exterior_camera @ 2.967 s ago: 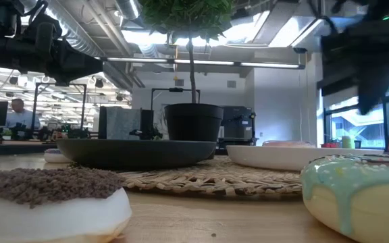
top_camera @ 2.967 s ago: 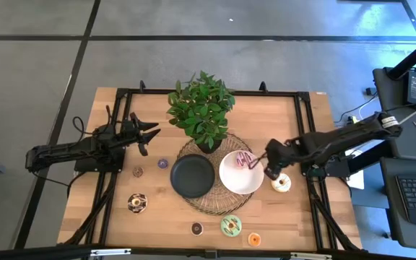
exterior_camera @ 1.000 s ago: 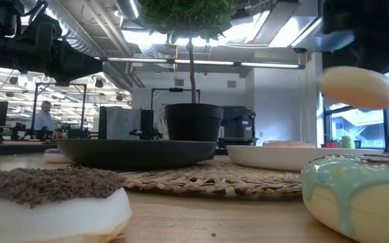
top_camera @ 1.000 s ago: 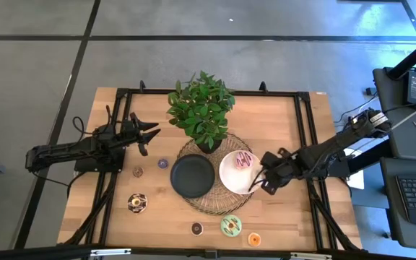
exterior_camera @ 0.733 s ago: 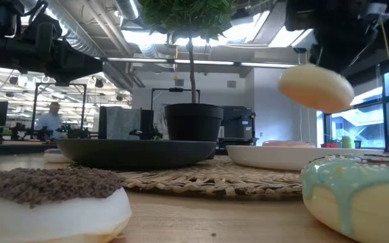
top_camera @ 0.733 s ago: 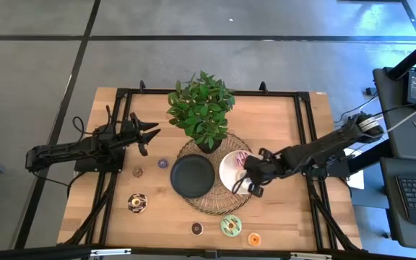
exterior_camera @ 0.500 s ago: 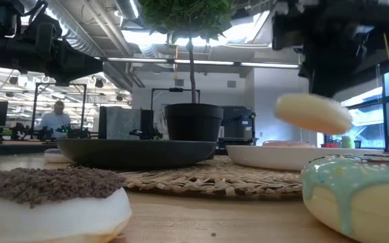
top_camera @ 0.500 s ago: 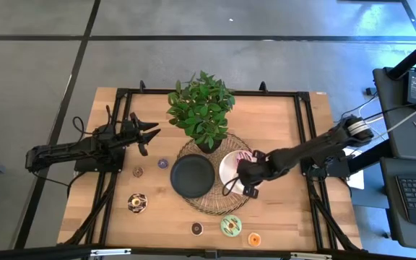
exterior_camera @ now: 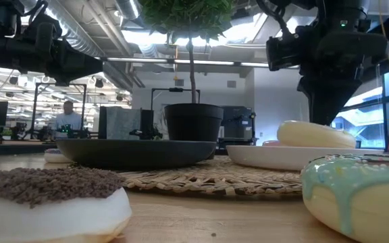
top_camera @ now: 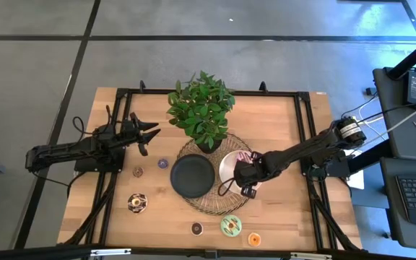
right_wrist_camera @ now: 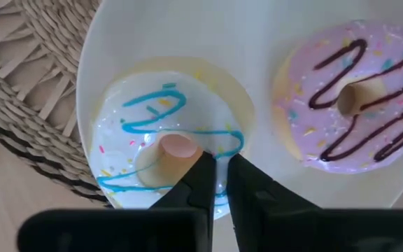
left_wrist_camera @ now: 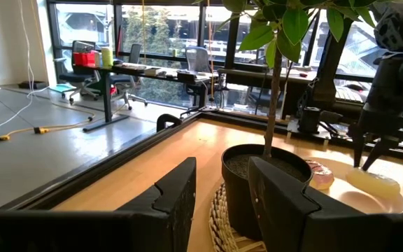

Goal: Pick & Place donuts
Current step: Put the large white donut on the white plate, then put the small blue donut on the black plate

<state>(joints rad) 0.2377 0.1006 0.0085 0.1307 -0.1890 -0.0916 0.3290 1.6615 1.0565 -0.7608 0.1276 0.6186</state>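
A cream donut (right_wrist_camera: 166, 150) with white icing and blue squiggles is held just above the white plate (right_wrist_camera: 271, 42). A pink donut (right_wrist_camera: 348, 105) with brown stripes lies on the plate. My right gripper (right_wrist_camera: 220, 171) stands over the plate (top_camera: 227, 165), pointing down, its fingers nearly together on the cream donut (exterior_camera: 316, 133). My left gripper (top_camera: 147, 134) waits open at the table's left, level, well clear of everything. Other donuts (top_camera: 231, 226) lie loose on the wood. My right gripper comes from above, pointing steeply down, with its two fingertips (right_wrist_camera: 203, 168) on the cream donut's ring right beside the hole (right_wrist_camera: 215, 143). The gap between them is narrow. The donut is held just above the white plate, icing up.
A black plate (top_camera: 192, 175) shares the woven mat (top_camera: 209, 204) with the white plate, and a potted plant (top_camera: 202, 108) stands behind them. Donuts lie at the front (top_camera: 254, 239) (top_camera: 197, 228) and left (top_camera: 137, 203) (top_camera: 163, 164) of the table.
My right gripper has carried the cream donut toward the table's left and downward, from beside the white plate's right rim to over the plate, rolling a little as it went. The donut, lifted clear a second ago, is now held just above the plate.
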